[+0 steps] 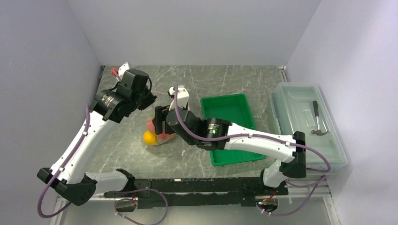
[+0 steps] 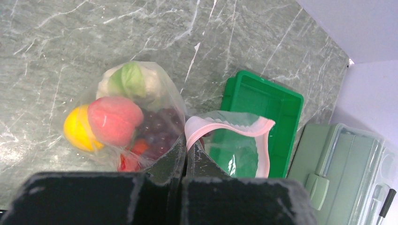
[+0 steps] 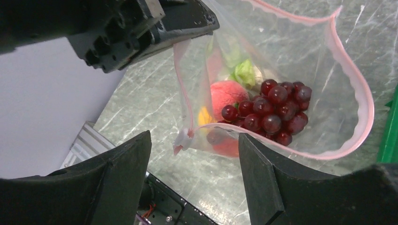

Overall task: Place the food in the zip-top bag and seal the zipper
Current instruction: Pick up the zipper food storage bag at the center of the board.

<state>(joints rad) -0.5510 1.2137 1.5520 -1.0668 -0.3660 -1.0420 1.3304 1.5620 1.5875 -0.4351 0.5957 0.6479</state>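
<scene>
The right gripper is held released above the open zip-top bag, where the food is gathered. Beyond, the zipper is clenched by the fingers of the left gripper. Sealing is judged next: it must be pressed shut.

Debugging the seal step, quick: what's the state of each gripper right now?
Left gripper: closed, pinching the zipper.
Right gripper: open, holding nothing.

Lab test booth: plain white walls enclose a marbled tabletop.
</scene>
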